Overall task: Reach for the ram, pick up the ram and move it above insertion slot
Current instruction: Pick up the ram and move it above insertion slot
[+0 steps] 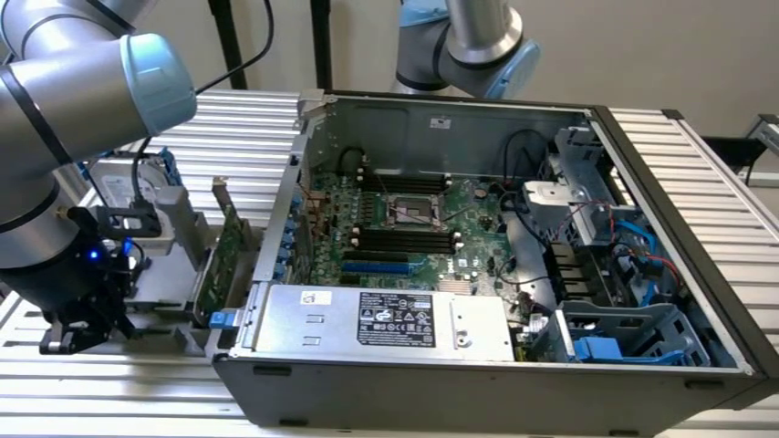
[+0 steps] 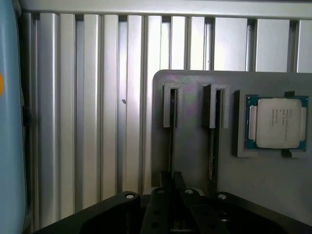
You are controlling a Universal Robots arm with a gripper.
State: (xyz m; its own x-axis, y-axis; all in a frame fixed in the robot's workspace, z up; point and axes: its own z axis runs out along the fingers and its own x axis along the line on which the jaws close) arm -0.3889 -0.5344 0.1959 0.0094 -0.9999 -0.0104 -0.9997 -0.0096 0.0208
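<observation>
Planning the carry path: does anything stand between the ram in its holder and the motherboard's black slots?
Yes. In the exterior view, the upright green expansion card and the case's side wall stand between the gray holder with the ram and the black slots.

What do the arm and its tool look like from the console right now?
The arm has silver-grey tubular links and rounded light-blue joint caps. A thin black cable trails off beside one cap. The tool and its mount are black, with a small blue light glowing on the mount.
</observation>
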